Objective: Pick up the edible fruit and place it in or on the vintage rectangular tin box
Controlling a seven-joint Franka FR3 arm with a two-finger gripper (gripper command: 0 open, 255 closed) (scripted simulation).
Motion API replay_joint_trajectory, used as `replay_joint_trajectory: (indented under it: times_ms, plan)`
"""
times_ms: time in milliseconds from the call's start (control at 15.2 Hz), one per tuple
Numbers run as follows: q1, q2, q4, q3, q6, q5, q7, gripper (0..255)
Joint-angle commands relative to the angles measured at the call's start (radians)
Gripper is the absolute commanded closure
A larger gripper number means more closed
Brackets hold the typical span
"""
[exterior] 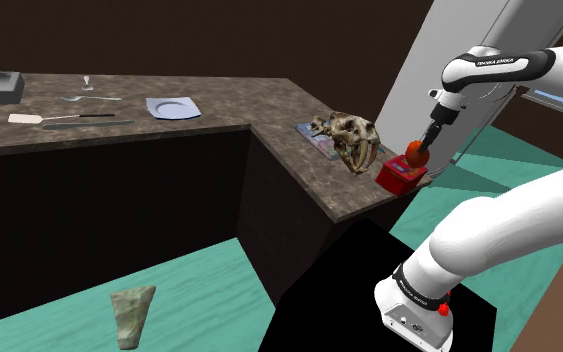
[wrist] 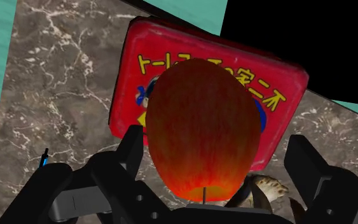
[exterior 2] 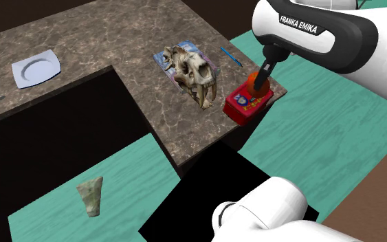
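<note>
Red, smooth apple (wrist: pixel 203 127) sits between the gripper's (wrist: pixel 215 140) spread fingers, a round-cornered red tin (wrist: pixel 152 44) just beyond them. Wrist view reveals yellow lettering.

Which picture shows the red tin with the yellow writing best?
The wrist view: the red tin faces the camera, its yellow writing plain, though the red apple hides its middle. The shoulder view shows it small, at the counter's end. The second exterior view shows its lid aslant, markings tiny.
</note>
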Motion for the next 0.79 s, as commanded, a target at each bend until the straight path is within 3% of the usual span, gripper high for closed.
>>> replay_joint_trajectory:
  times_ms: [0, 198, 726]
  plan:
    - [0.000, -0.007, 0.028, 0.010, -0.035, 0.002, 0.001, 0]
    - [0.001, -0.016, 0.113, 0.034, -0.129, 0.012, -0.001, 0]
    - [0.001, -0.016, 0.113, 0.034, -0.129, 0.012, -0.001, 0]
